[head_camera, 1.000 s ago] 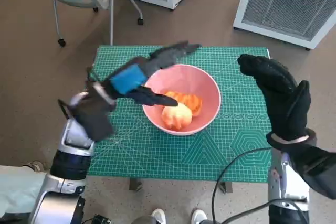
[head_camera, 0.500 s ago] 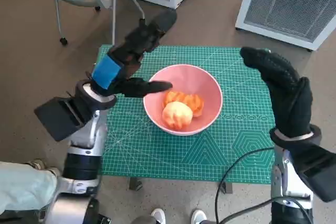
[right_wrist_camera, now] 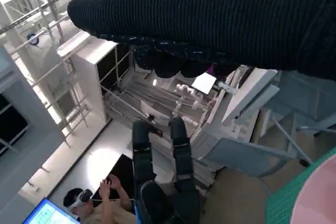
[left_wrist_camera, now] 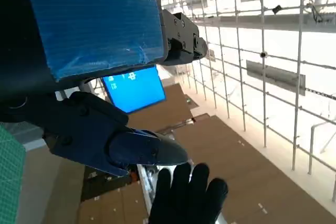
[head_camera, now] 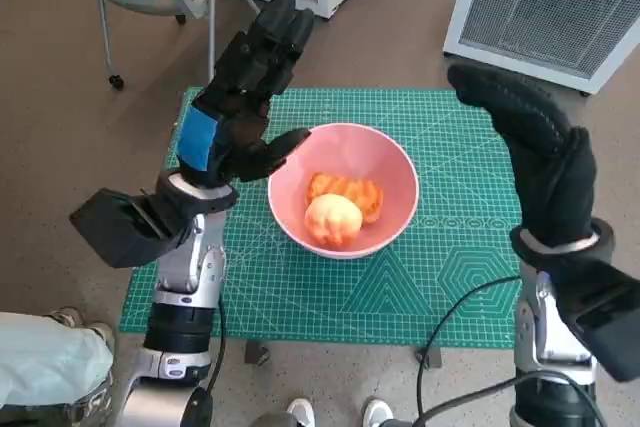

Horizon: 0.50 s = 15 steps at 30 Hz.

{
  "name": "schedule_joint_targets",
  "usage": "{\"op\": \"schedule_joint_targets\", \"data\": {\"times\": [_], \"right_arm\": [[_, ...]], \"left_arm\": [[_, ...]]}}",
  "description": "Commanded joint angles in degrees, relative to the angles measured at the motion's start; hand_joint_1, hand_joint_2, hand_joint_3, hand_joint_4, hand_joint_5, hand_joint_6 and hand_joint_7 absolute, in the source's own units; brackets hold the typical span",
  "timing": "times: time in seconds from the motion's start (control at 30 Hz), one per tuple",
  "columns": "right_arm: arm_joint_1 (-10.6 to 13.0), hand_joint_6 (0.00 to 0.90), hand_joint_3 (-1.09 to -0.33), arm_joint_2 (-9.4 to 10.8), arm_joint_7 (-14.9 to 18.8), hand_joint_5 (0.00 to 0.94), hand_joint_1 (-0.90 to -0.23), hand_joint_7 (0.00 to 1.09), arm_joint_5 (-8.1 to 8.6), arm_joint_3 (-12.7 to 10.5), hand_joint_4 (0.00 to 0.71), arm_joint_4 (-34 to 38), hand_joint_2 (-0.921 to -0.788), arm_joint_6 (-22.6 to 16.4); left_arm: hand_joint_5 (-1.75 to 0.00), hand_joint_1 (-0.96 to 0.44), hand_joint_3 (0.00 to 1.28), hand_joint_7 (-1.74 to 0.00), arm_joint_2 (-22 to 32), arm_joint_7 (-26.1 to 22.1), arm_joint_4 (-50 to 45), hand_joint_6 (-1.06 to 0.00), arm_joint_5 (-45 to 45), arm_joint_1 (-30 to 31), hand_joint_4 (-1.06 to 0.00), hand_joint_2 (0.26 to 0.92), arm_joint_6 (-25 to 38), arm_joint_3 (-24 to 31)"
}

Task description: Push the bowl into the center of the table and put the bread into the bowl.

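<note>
Left hand (head_camera: pixel 238 112) raised above worktop (head_camera: pixel 250 282) just left of bowl (head_camera: pixel 344 190), fingers (head_camera: pixel 268 42) spread and extended upward, nothing held. Right hand (head_camera: pixel 530 152) raised right of bowl, fingers apart, empty. Pink bowl set near worktop's middle, upright. Bread (head_camera: pixel 345 194) found inside bowl beside pale round piece (head_camera: pixel 333 220); bread's long axis seen running left-right across bowl.

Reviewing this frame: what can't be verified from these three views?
- Pink bowl interior: head view shows two orange-yellow bread pieces; whether anything lies beneath them is hidden.
- Green cutting mat: left edge partly covered by the left hand and forearm.
- Both wrist views point up at the room; the bread shows in neither.
- Right hand: palm side hidden in the head view.
</note>
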Motion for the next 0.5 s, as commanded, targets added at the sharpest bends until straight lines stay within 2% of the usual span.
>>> {"op": "schedule_joint_targets", "data": {"times": [0.03, 0.5], "right_arm": [[-0.3, -0.001, -0.740, -0.7, -0.4, 0.008, -0.686, 0.41, -0.69, 0.3, 0.114, 0.9, -0.921, 1.1], [-2.3, -0.001, -0.743, -1.0, 0.2, 0.008, -0.681, 0.42, 0.10, 0.5, 0.119, 3.5, -0.921, 1.4]], "left_arm": [[-0.03, -0.66, 0.31, -0.05, 0.1, -1.1, 0.6, -0.24, -0.7, -0.1, -0.21, 0.921, -0.7, 0.7], [-0.02, -0.65, 0.32, -0.05, -0.2, -0.2, 0.2, -0.23, -0.3, -0.6, -0.23, 0.921, 0.3, 1.8]]}}
